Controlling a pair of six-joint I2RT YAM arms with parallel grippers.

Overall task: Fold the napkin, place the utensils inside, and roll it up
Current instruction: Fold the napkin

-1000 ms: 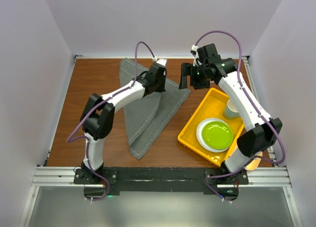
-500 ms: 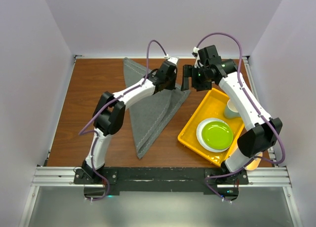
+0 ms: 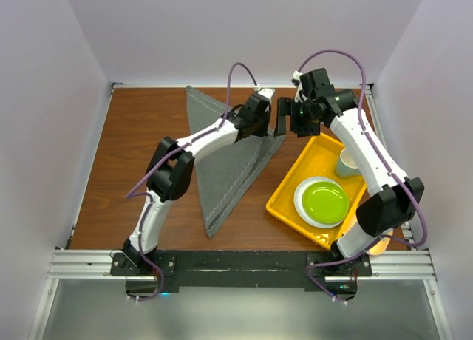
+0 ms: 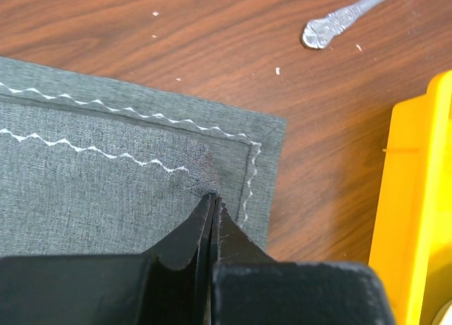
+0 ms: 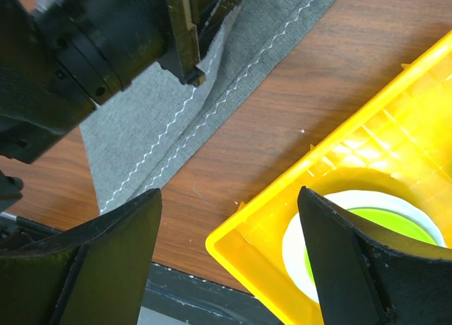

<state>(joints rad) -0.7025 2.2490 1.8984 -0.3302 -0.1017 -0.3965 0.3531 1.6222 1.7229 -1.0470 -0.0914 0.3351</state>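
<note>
step: folding the napkin point(image 3: 225, 162) | left gripper point(image 4: 212, 201) pinched shut on its top-layer corner | right gripper point(image 5: 227, 205) wide open, empty, just beside | utensil point(image 4: 346, 15) ahead, beyond that corner | next: likely set the corner on the lower layer's corner, then release

The slim silvery metal utensil point(image 4: 346, 18) ahead of the left gripper point(image 4: 212, 205) is running off the picture's top edge. Right of that gripper, the yellow plastic tray point(image 4: 413, 212) is being cropped likewise.
</note>
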